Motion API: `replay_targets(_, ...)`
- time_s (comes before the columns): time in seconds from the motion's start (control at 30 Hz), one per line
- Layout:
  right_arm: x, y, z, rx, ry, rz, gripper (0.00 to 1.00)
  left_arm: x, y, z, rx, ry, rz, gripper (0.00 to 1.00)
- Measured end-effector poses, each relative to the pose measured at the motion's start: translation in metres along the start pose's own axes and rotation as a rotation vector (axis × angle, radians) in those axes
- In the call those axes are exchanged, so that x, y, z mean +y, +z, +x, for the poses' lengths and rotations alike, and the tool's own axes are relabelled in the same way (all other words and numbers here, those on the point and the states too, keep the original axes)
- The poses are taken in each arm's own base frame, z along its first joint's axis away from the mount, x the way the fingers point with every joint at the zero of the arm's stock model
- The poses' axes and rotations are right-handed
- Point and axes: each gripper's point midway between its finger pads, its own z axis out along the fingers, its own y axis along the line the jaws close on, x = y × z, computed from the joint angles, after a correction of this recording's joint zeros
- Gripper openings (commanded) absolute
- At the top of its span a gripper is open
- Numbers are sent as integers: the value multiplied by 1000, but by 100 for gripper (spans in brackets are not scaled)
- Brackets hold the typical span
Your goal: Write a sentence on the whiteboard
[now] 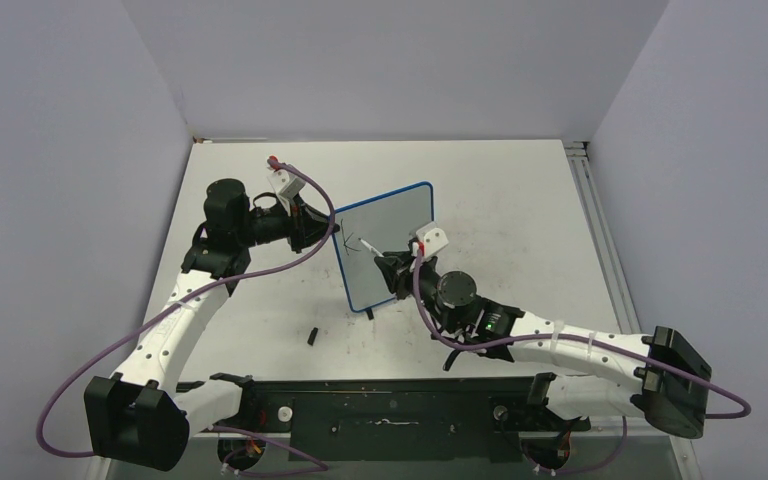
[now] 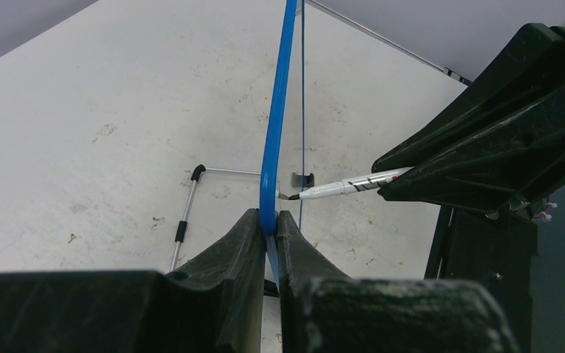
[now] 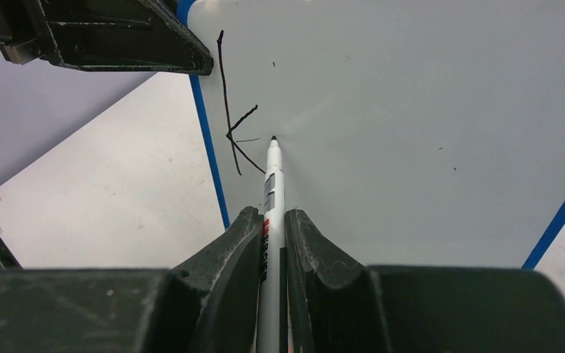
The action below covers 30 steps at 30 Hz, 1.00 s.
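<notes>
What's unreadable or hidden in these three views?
Top view: strokes on the whiteboard too small to read; small black item on the table too small to identify.
Left wrist: whiteboard is edge-on, so its face is hidden; left gripper covers part of its frame.
Right wrist: right gripper hides small parts of the marker; tip contact with the whiteboard unclear.

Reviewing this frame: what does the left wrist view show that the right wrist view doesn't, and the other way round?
Only the left wrist view: the whiteboard seen edge-on, its blue frame pinched by the left gripper, and a wire stand on the side away from the pen. Only the right wrist view: the board's face with the start of the sentence, a K-shaped mark. Both: the marker in the right gripper, tip at the board.
</notes>
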Motion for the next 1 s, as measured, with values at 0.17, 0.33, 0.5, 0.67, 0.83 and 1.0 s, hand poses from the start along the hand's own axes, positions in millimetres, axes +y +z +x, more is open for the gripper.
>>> replay_targets(0.17, 0, 2, 3, 7, -9, 3, 5, 1, 0, 0, 0, 0, -2, 0)
replay_targets(0.33, 1, 2, 3, 7, -7, 6, 5, 0, 0, 0, 0, 0, -1, 0)
replay_targets(0.5, -2, 0, 10, 20, 3, 13, 5, 0, 0, 0, 0, 0, -2, 0)
replay_targets(0.67, -4, -3, 23, 46, 9, 18, 5, 1, 0, 0, 0, 0, -3, 0)
replay_targets(0.83, -4, -3, 24, 51, 10, 18, 5, 1, 0, 0, 0, 0, -3, 0)
replay_targets(1.0, -2, -7, 16, 31, 14, 7, 5, 0, 0, 0, 0, 0, 0, 0)
